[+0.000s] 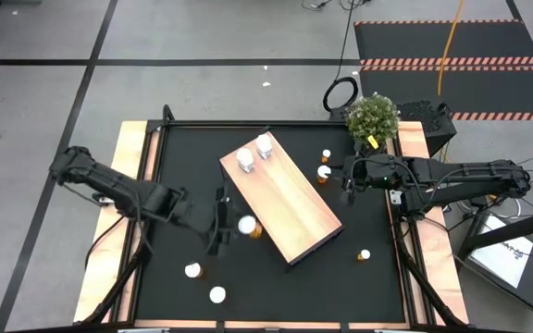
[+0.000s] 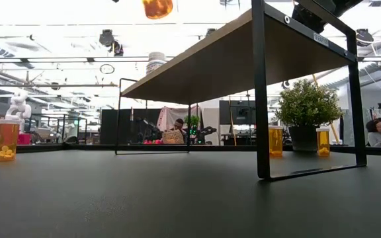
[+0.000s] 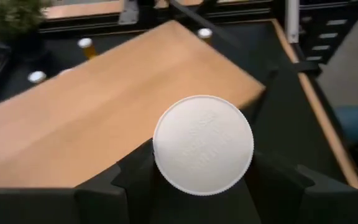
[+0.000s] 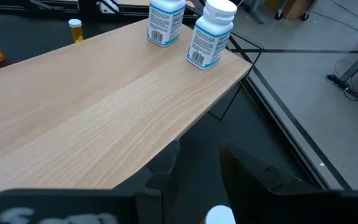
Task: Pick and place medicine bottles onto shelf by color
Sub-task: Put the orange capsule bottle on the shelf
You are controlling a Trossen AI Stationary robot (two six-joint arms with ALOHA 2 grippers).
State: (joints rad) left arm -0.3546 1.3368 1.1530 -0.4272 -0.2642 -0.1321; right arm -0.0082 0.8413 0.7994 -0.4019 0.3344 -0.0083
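The shelf (image 1: 290, 199) is a light-wood board on a black frame, slanting across the table's middle. Two white bottles (image 1: 245, 159) (image 4: 211, 32) stand on its far end. My left gripper (image 1: 228, 225) is at the shelf's near left edge, shut on an orange bottle with a white cap (image 3: 202, 144). That bottle shows high up in the low view (image 2: 157, 8). My right gripper (image 1: 345, 183) is open at the shelf's right side, next to two small orange bottles (image 1: 325, 173). A white cap (image 4: 219, 216) shows low between its fingers (image 4: 166, 168), apart from them. My left gripper pinches the orange bottle between its two fingers (image 3: 135, 171), one on each side of the body just under the white cap (image 3: 202, 144). The cap hides the exact place of contact. The bottle is lifted clear of the table, roughly upright, cap upward.
Loose bottles stand on the black tabletop: two white-capped ones near the front left (image 1: 192, 270) (image 1: 216, 294) and one at the right front (image 1: 365, 254). A potted plant (image 1: 373, 116) sits at the far right corner. The shelf's black legs (image 2: 260, 92) rise from the table.
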